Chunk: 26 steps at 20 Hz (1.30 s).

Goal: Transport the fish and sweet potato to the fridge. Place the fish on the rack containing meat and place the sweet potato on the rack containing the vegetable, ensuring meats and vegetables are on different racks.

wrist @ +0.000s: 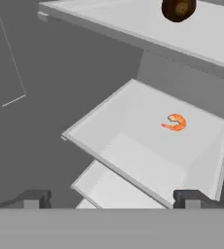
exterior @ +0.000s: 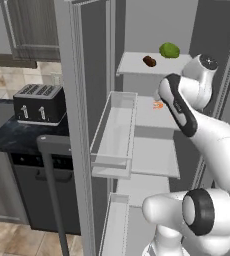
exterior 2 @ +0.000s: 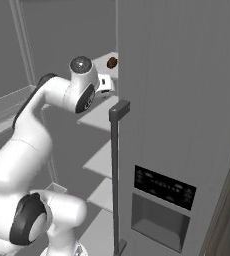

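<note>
Standing open: the fridge [exterior: 82, 125], its door swung to the left with pale door bins seen in the left base view.
Sweet potato [exterior: 149, 61]: laid on the rack containing the vegetable [exterior: 132, 65], the uppermost shelf, just beside the vegetable [exterior: 169, 49] but not touching it.
Meat [wrist: 175, 122]: an orange-pink curl, seen alone on the shelf one tier lower.
Fish: not made out on either shelf.
Fingers [wrist: 31, 198]: held wide apart at the bottom of the hand view, with nothing between them, in front of the lower shelf and apart from the meat.
Arm: reached into the fridge at the level of the two upper shelves.
Toaster [exterior: 39, 103]: set on the dark bench [exterior: 7, 137] to the left of the fridge.
</note>
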Available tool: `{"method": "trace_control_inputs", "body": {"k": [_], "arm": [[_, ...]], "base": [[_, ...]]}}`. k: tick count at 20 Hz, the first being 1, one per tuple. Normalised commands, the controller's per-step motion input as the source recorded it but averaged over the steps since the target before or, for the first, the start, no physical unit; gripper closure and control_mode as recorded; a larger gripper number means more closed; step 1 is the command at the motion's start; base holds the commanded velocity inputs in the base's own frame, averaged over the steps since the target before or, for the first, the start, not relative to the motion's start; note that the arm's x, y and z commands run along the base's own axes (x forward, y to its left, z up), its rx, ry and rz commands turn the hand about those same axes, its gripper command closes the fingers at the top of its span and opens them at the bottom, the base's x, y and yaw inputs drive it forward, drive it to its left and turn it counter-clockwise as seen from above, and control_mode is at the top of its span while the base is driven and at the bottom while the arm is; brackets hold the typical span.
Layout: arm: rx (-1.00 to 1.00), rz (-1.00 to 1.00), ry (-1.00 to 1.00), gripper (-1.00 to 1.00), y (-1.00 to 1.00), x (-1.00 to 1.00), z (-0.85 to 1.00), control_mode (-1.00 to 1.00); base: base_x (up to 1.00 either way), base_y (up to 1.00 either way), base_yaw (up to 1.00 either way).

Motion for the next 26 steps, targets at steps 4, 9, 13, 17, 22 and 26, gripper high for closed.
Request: {"method": "trace_control_inputs", "body": {"k": [4, 9, 13, 17, 22, 26], "arm": [[0.09, 0.00, 0.18, -1.00, 0.05, -1.00, 1.00, -1.00], [0.02, 0.00, 0.16, -1.00, 0.00, -1.00, 0.63, -1.00], [0.00, 0.00, -0.02, -1.00, 0.00, -1.00, 0.00, -1.00], [0.00, 0.00, -0.02, -1.00, 0.01, -1.00, -0.09, -1.00], [0.00, 0.00, 0.00, -1.00, 0.03, -0.98, -0.01, -1.00], [0.00, 0.00, 0.00, -1.00, 0.01, -0.82, -0.10, -1.00]], "base": [[0.00, 0.00, 0.00], [0.00, 0.00, 0.00], [0.00, 0.00, 0.00], [0.00, 0.00, 0.00], [0.00, 0.00, 0.00], [0.00, 0.00, 0.00]]}}
